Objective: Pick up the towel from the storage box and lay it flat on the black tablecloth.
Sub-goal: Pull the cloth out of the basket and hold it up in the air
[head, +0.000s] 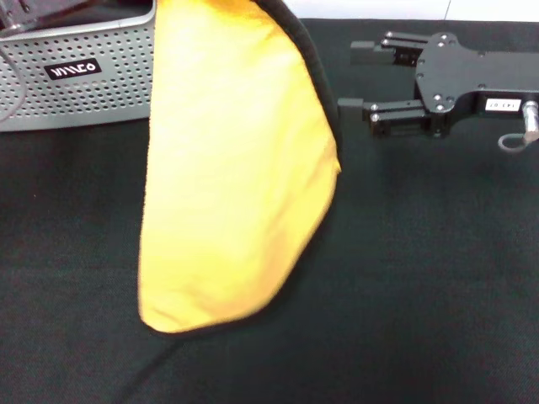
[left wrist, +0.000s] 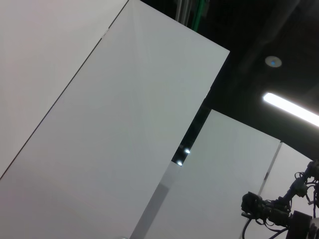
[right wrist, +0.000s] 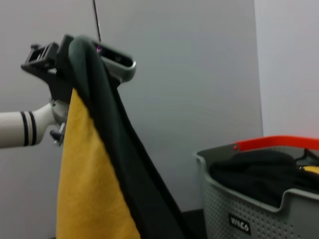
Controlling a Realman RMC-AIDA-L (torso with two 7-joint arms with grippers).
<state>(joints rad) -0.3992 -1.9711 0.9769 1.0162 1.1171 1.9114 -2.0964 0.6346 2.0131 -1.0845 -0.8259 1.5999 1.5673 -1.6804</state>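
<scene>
The yellow-orange towel (head: 236,168) hangs in the air in front of the storage box (head: 76,76), its lower edge just over the black tablecloth (head: 421,278). In the right wrist view my left gripper (right wrist: 75,55) is shut on the towel's top edge (right wrist: 89,164) and holds it high; the towel's back side looks dark there. The left gripper is above the head view's frame. My right gripper (head: 358,77) is open and empty, well above the tablecloth, just right of the towel. The left wrist view shows walls, ceiling and a black robot arm at the lower right.
The grey storage box (right wrist: 259,209) at the back left holds dark cloth (right wrist: 259,174) and has an orange bar at its far rim (right wrist: 279,142). White wall panels (left wrist: 99,124) stand behind the table.
</scene>
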